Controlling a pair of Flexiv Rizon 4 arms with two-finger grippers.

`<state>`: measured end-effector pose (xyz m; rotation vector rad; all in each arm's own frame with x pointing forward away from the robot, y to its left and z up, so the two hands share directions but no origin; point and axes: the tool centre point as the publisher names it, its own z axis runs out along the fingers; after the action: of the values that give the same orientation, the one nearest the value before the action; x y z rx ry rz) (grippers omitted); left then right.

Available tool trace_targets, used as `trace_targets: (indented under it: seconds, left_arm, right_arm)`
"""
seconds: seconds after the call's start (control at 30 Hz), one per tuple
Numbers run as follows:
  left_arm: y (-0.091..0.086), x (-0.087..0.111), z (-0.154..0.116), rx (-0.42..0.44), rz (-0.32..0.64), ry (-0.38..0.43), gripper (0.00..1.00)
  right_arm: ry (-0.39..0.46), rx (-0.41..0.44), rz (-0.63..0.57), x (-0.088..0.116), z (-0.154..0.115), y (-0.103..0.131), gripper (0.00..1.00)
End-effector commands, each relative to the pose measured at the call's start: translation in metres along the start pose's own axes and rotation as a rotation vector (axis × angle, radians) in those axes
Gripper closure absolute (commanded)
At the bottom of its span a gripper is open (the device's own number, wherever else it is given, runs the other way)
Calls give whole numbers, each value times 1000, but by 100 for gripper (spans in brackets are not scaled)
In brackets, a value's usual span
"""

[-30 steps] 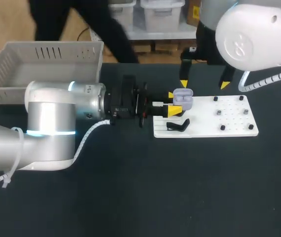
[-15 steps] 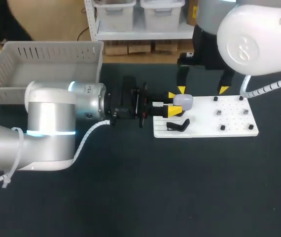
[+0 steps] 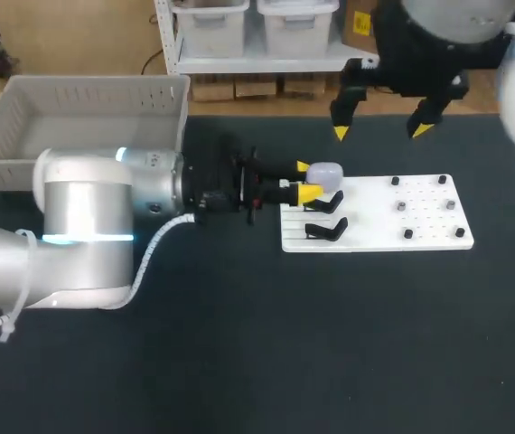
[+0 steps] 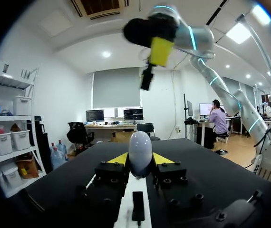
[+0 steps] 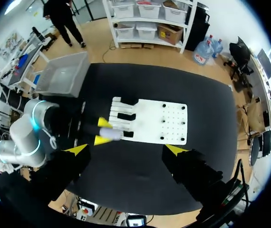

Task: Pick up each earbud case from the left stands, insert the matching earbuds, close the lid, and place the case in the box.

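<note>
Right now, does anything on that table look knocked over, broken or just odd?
Nothing stands out. The earbud case is closed and held squarely in the left gripper, the white board lies flat on the table, and the grey box stands upright.

L arm (image 3: 104, 208) bars box (image 3: 95, 81) side, room above pegged board (image 3: 425, 237)

**Head view:** fixed, high behind the robot, looking down on the table (image 3: 330, 344); left arm (image 3: 86, 217) enters at 9 o'clock, right arm (image 3: 420, 54) at 1 o'clock.
**Left wrist view:** low, level, close on the earbud case (image 4: 140, 153).
**Right wrist view:** high overhead, facing down.
All three views share the earbud case.
</note>
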<state>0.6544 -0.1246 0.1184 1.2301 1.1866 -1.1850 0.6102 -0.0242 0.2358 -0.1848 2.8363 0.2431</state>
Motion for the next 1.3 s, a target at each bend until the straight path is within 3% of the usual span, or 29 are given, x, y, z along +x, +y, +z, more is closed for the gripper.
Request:
trace_targets:
  seconds: [0.03, 0.37, 0.53, 0.57, 0.97, 1.3]
  left_arm:
    - [-17, -26, -36, -247, -6, 38, 100]
    - [21, -57, -124, -586, 92, 89, 100]
    - [44, -62, -171, -747, 121, 159, 100]
    - [51, -61, -184, -779, 109, 139, 100]
    - [120, -30, -285, -1034, 82, 291, 100]
    - [188, 6, -341, -1097, 78, 442, 100]
  right_arm:
    - [-203, -118, 4, 51, -21, -5, 0]
    - [-215, -135, 6, 52, -23, -5, 0]
    - [-215, -135, 6, 52, -23, -5, 0]
    - [-215, -135, 6, 52, -23, -5, 0]
    - [-215, -135, 6, 52, -23, -5, 0]
    - [-215, -135, 6, 52, -23, -5, 0]
